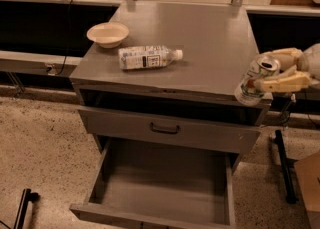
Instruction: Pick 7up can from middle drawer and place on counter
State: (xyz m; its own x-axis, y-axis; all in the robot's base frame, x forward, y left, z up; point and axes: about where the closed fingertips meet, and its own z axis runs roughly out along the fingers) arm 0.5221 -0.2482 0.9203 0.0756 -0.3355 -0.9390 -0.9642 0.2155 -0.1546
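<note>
My gripper [258,72] comes in from the right edge and is shut on the 7up can [253,81], a pale silver-and-green can with a shiny top. It holds the can tilted at the front right corner of the counter [210,38], about level with the top surface. The middle drawer [165,185] stands pulled out, and its grey floor is bare.
A cream bowl [107,34] sits at the counter's left side. A clear plastic bottle with a white label [148,57] lies on its side near the front. A shut drawer front with a dark handle [165,129] is above the open drawer. A dark stand [284,165] is at right.
</note>
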